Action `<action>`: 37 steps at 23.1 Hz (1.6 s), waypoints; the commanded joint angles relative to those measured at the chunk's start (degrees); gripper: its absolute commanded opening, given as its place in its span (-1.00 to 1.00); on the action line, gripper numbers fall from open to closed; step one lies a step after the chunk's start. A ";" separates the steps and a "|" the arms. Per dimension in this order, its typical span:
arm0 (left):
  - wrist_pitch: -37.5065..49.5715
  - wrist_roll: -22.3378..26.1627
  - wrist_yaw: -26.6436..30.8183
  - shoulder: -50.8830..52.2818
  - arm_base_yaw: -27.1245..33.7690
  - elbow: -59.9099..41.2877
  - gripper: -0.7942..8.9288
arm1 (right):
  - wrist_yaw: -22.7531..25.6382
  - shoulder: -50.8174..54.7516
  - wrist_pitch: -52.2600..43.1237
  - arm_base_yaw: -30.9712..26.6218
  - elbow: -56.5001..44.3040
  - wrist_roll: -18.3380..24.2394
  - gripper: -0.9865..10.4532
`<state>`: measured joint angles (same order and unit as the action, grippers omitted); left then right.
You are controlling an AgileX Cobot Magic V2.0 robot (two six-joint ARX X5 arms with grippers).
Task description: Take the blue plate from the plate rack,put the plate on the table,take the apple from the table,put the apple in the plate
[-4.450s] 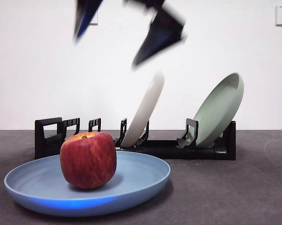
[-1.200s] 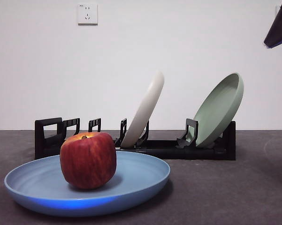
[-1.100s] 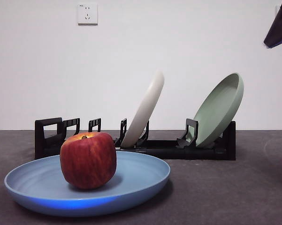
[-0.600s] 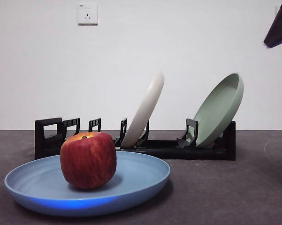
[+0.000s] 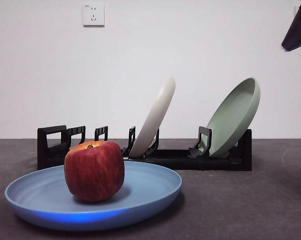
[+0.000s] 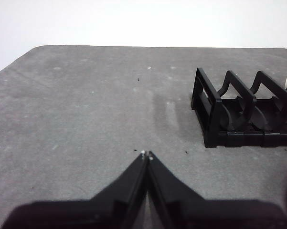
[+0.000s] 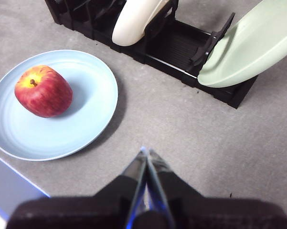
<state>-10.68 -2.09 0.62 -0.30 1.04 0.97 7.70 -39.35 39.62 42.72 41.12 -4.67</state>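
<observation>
The blue plate point(image 5: 140, 192) point(image 7: 86, 109) lies flat on the table point(image 5: 240, 205), near the front. Inside it stands the red apple point(image 5: 94, 171) point(image 7: 43, 91), stem up. Behind them the black plate rack point(image 5: 190, 159) point(image 7: 172, 45) point(image 6: 239, 119) stretches across the table. My right gripper point(image 7: 146, 153) hangs shut and empty high above the table, off to the side of the plate; a black tip point(image 5: 298, 30) shows at the front view's top right corner. My left gripper point(image 6: 146, 155) is shut and empty over bare table near the rack's end.
A cream-white plate point(image 5: 155, 117) point(image 7: 133, 19) leans in the rack's middle slots. A sage-green plate point(image 5: 235, 117) point(image 7: 250, 47) leans at the rack's right end. A wall socket point(image 5: 93, 14) is on the white wall behind.
A dark blurred gripper that hung above the rack 3.6 s ago has moved to the front view's top right corner. Over the last second nothing has moved.
</observation>
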 commanded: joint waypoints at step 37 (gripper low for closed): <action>0.09 0.61 -0.72 0.11 0.20 -0.76 -0.84 | -9.16 32.98 -36.24 -36.76 -38.99 1.42 -0.83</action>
<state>-10.68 -2.07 0.40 -0.30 1.04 0.97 -1.45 -7.25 4.23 6.02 3.03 -2.28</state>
